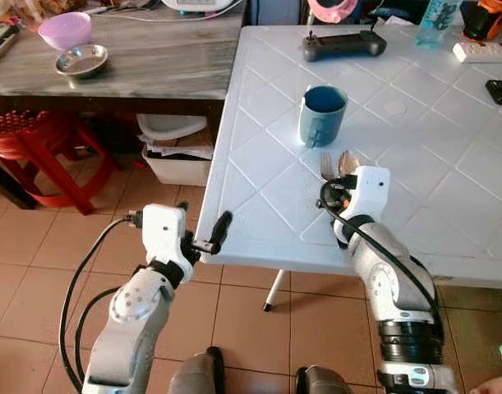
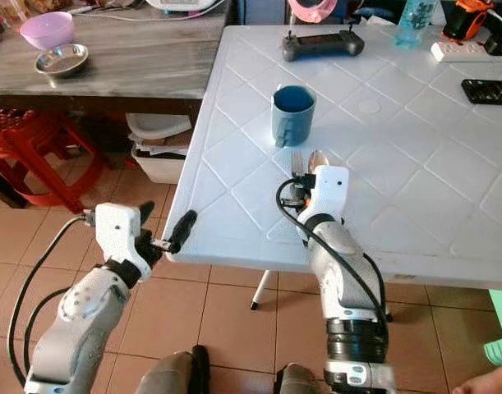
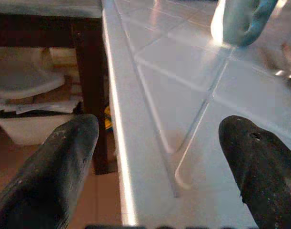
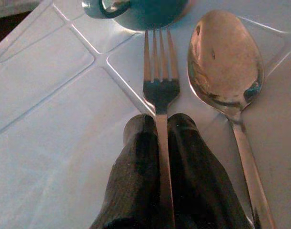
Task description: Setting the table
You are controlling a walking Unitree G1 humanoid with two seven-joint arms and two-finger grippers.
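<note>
Where the white counter (image 1: 415, 164) nears its edge:
Mug (image 1: 322, 115): teal, contents seemingly none.
Right pincer (image 4: 162, 129): clamped on fork (image 4: 158, 76), beside spoon (image 4: 225, 62).
Left pincer (image 3: 159, 157): fingers spread wide, holding nothing, at the counter's edge.

Bright, even daylight washes over the white table (image 1: 415, 205), and both head views are crisp with soft shadows underneath. The spoon (image 4: 226, 62) throws back warm glare, while the left wrist picture looks hazy, perhaps slightly out of focus.
</note>
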